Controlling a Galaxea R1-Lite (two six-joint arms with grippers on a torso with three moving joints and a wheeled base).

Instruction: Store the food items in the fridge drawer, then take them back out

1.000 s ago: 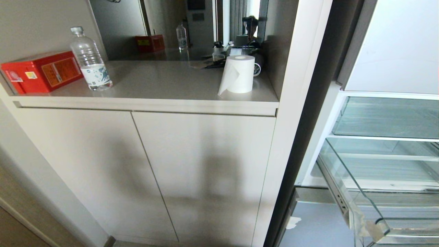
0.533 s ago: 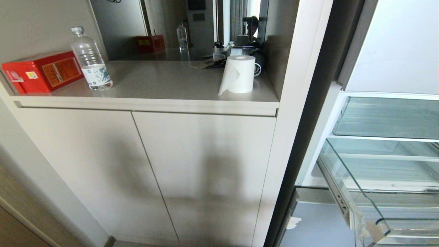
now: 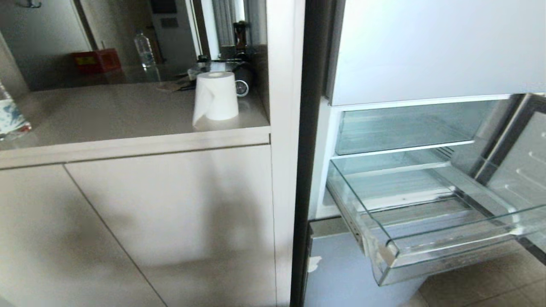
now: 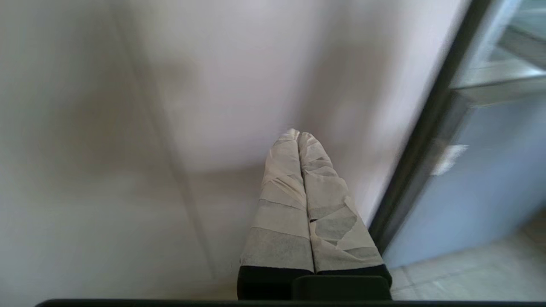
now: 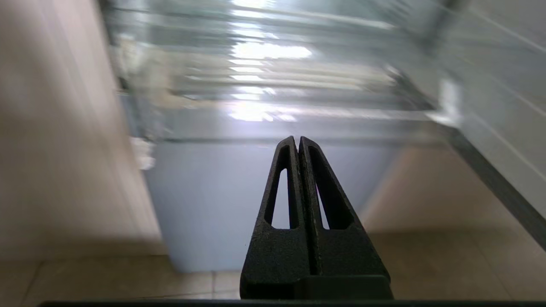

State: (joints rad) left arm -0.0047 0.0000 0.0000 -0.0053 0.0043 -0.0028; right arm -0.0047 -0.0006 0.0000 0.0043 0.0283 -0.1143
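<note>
The fridge drawer (image 3: 426,238) stands pulled out from the open fridge at the right of the head view, over the tiled floor; it holds nothing that shows, and no food item is in sight in any view. By the look of it the drawer is stiff clear plastic — light, smooth and likely slippery, with walls that could crack if knocked; the thick rounded front lip (image 3: 452,251) seems the place to take hold, near its middle so the white side rails (image 3: 356,232) run evenly. The left gripper (image 4: 298,135), its fingers wrapped in pale tape, is clenched with nothing between them, facing the cupboard door (image 4: 213,85) just beside the fridge's dark edge; the right gripper (image 5: 297,140) is likewise pressed closed and empty, aimed at the blue-grey panel below the drawer. On the counter (image 3: 128,111) a paper roll (image 3: 215,101) stands near the right edge, a bottle (image 3: 10,117) at the far left — its label print is unreadable.
</note>
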